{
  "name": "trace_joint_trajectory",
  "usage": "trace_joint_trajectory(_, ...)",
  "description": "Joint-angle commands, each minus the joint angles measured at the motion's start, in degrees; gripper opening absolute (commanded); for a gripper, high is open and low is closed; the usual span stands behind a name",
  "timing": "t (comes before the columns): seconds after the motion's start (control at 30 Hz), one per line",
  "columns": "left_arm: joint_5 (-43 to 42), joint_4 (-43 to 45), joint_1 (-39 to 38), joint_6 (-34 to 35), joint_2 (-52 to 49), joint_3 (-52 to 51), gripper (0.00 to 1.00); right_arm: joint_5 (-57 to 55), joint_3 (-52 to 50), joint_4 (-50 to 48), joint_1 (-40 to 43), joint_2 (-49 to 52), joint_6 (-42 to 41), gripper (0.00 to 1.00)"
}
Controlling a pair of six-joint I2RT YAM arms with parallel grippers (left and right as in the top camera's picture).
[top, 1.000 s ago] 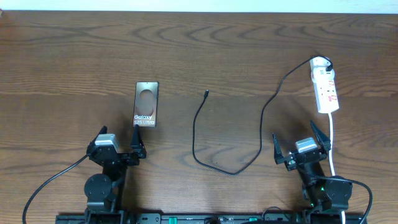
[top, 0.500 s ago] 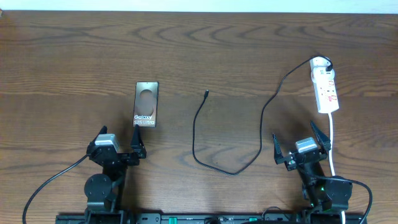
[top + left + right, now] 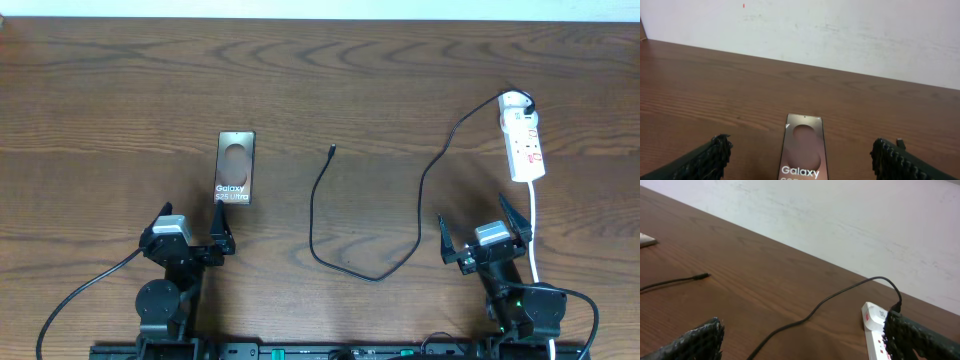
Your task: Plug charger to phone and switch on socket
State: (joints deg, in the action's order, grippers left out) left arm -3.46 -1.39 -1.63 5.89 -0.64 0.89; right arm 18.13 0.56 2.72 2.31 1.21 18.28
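The brown-bronze phone (image 3: 235, 167) lies flat left of centre, lettering toward the near edge; it also shows in the left wrist view (image 3: 803, 150). The black charger cable (image 3: 345, 262) loops over the table, its plug tip (image 3: 331, 151) free at centre and its far end plugged into the white power strip (image 3: 523, 139) at the right. The tip (image 3: 704, 275) and the strip (image 3: 875, 330) show in the right wrist view. My left gripper (image 3: 192, 232) is open and empty just in front of the phone. My right gripper (image 3: 484, 225) is open and empty in front of the strip.
The strip's white cord (image 3: 536, 230) runs toward the near edge past my right arm. A white wall (image 3: 840, 35) stands behind the table's far edge. Both arm bases sit at the near edge.
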Motion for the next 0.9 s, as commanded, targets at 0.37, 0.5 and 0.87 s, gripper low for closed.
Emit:
trace_joint_trajectory(0.37,0.31,-2.40,-0.11,-0.76,0.04,-0.66,0.92,-1.07,-0.24,0.04,-0.37,-0.46,1.70,0.99)
trace_joint_trajectory(0.5,0.31,-2.40,-0.11,-0.76,0.04,-0.66,0.92,-1.51,-0.24,0.09,-0.37,-0.46,3.15,0.99)
trace_joint_trajectory(0.87,0.31,-2.40,-0.11,-0.76,0.04,-0.66,0.92,-0.63,-0.24,0.00,-0.37,-0.46,3.02,0.99)
